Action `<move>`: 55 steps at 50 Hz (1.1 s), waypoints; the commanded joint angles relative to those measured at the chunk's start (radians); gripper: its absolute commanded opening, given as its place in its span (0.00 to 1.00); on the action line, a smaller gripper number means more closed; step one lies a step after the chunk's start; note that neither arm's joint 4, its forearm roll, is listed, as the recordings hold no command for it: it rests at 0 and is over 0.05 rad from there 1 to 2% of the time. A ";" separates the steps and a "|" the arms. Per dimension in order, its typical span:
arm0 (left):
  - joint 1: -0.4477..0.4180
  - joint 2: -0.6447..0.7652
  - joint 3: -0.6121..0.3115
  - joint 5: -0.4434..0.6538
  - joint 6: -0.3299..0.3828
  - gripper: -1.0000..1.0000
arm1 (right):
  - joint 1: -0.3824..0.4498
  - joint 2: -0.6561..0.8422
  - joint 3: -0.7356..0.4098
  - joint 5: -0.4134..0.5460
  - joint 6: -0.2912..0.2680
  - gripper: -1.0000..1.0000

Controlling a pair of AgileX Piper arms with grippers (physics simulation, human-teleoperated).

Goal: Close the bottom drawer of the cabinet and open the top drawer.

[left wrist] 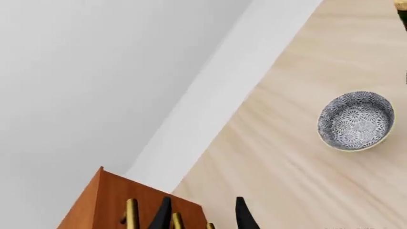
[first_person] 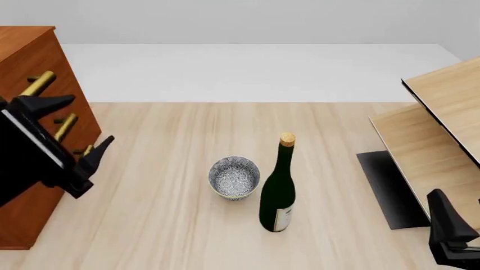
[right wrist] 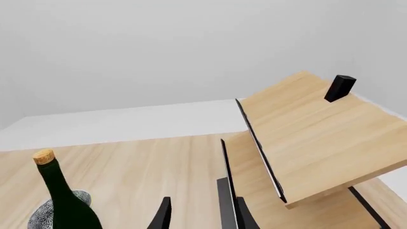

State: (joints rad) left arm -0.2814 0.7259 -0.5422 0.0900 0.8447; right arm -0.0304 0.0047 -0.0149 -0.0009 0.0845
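Observation:
The cabinet (first_person: 22, 45) stands at the table's left edge, reddish-brown with three brass bar handles. The top drawer (first_person: 58, 62) has the highest handle (first_person: 37, 83). The bottom drawer (first_person: 51, 214) has the lowest handle (first_person: 85, 151). All three fronts look flush, and I cannot make out any gap. My left gripper (first_person: 93, 117) is open right in front of the cabinet, its fingers spread around the level of the middle handle (first_person: 66, 126) without touching it. The left wrist view shows the fingertips (left wrist: 163, 213) beside the handles (left wrist: 131, 213). My right gripper (first_person: 447, 220) is open and empty at the front right.
A patterned bowl (first_person: 234, 178) and a dark green corked bottle (first_person: 279, 188) stand mid-table. Pale light-wood boards (first_person: 442, 112) on a black base (first_person: 390, 188) lean at the right. They also show in the right wrist view (right wrist: 318, 143).

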 commanded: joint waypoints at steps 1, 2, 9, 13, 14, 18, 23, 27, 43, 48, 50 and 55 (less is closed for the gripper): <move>0.002 -0.015 0.058 -0.120 0.188 1.00 | 0.002 -0.003 0.001 0.001 0.000 1.00; 0.021 -0.019 0.085 -0.150 0.235 1.00 | 0.002 -0.003 0.001 0.002 0.000 1.00; 0.066 -0.010 0.117 -0.175 0.343 1.00 | 0.003 -0.003 0.002 0.002 -0.003 1.00; 0.065 0.002 0.107 -0.159 0.351 1.00 | 0.004 -0.003 0.001 0.002 -0.002 1.00; 0.079 0.001 0.126 -0.176 0.375 1.00 | 0.003 -0.003 0.000 0.002 -0.002 1.00; 0.088 0.004 0.135 -0.181 0.392 1.00 | 0.001 -0.002 0.001 0.001 -0.001 1.00; 0.145 -0.004 0.097 -0.171 0.403 1.00 | 0.003 -0.001 0.000 0.002 0.000 1.00; 0.162 0.000 0.058 -0.162 0.409 1.00 | 0.004 0.000 0.000 0.001 0.001 1.00; 0.293 0.009 -0.034 -0.150 0.437 1.00 | 0.007 -0.002 -0.001 0.003 -0.002 1.00; 0.332 0.030 -0.028 -0.179 0.445 1.00 | 0.009 -0.002 0.000 0.004 -0.002 1.00; 0.340 0.034 -0.032 -0.183 0.451 1.00 | 0.008 -0.002 0.001 0.003 -0.002 1.00; 0.380 0.037 -0.033 -0.208 0.478 1.00 | 0.008 -0.003 0.001 0.003 -0.002 1.00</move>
State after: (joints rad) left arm 0.0308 0.7477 -0.5650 -0.0829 1.2883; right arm -0.0231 0.0026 -0.0148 0.0018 0.0828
